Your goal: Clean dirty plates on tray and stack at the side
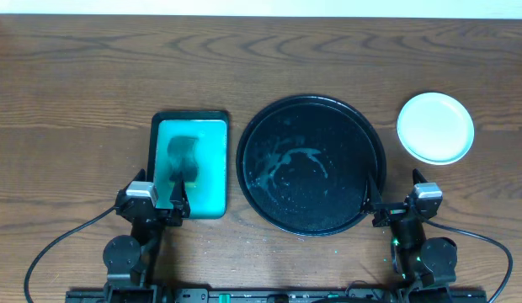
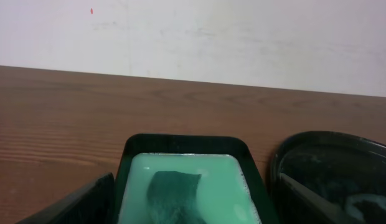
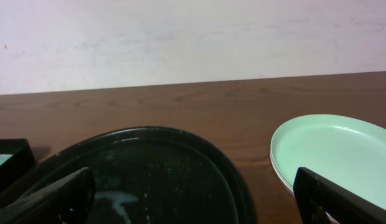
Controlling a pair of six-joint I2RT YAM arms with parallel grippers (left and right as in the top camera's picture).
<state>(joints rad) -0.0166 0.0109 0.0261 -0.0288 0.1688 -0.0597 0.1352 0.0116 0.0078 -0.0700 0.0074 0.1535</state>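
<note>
1. Two robot arms sit at the near edge of a brown wooden table; each points away from its base toward the far side.
2. Left gripper hovers over the near end of a teal rectangular container with a black rim; its fingers are spread wide and grasp nothing.
3. A dark sponge lies in pale teal liquid inside that container, closer to the left wall; in the left wrist view it shows between the two fingers.
4. The tray, large, round and black with a raised rim, lies in the middle of the table, just to the right of the container but apart from it; pale teal smears and small droplets mark its floor.
5. Right gripper waits at the tray's near right edge; its fingers also stand wide apart with nothing between them.
6. The plates rest on the bare table to the right of the tray, near it but not touching; from overhead they read as one clean white disc.
7. From the right wrist view the plates look pale mint, and layered rims at the left edge show a stack; how many are in it I cannot tell.
8. Black cables loop from each arm base across the near table; a pale wall stands behind the far edge.
</note>
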